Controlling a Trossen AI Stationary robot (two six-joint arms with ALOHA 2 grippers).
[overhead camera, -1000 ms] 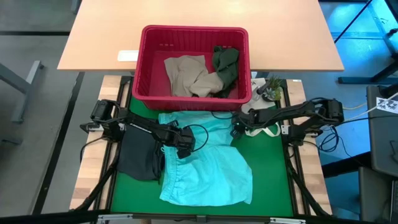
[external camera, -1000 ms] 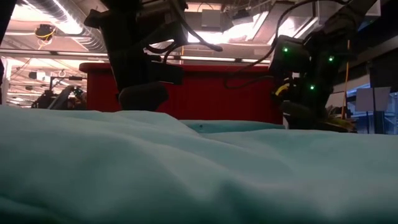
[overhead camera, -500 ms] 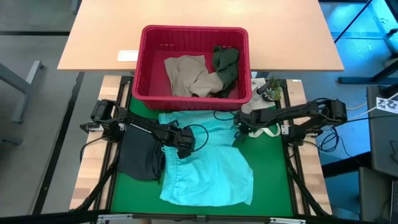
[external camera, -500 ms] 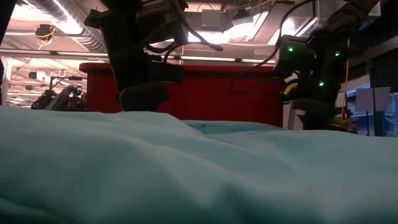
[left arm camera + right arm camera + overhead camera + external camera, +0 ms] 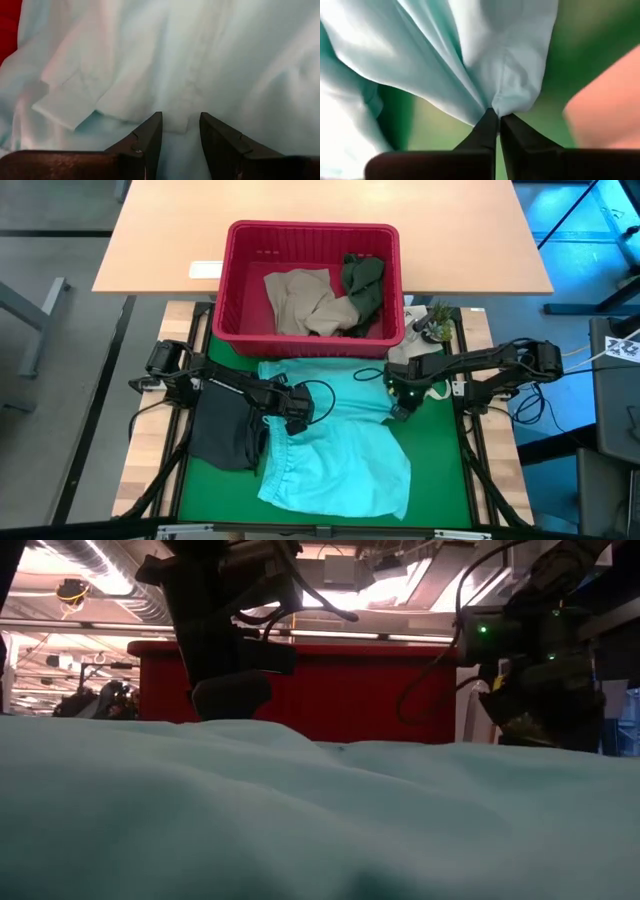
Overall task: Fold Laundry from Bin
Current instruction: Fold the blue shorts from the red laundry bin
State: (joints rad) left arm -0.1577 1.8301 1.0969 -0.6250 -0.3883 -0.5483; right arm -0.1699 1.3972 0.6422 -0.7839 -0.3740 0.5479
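Observation:
The red bin stands at the far side and holds a beige garment and a dark olive one. A light teal garment lies spread on the green mat, and a black garment lies at its left. My left gripper points down at the teal garment's left part with its fingers apart. My right gripper is shut on the teal garment at its right side. My left gripper has its fingertips down at the teal cloth; I cannot tell whether they touch it. My right gripper pinches a gathered bit of the teal garment's right edge between its two fingertips, coming steeply from above. The cloth runs in taut pleats away from the fingers, and the rest lies on the mat.
A white bag with loop handles and a small potted plant sit under the right arm at the mat's far right corner. A white label lies on the wooden table left of the bin. Bare green mat shows at the near right.
My right gripper has shut on the teal garment's right edge, tipped steeply downward and gone toward the table's near edge and a little right. The garment's far right part has been drawn along with it; the left part has stayed put.

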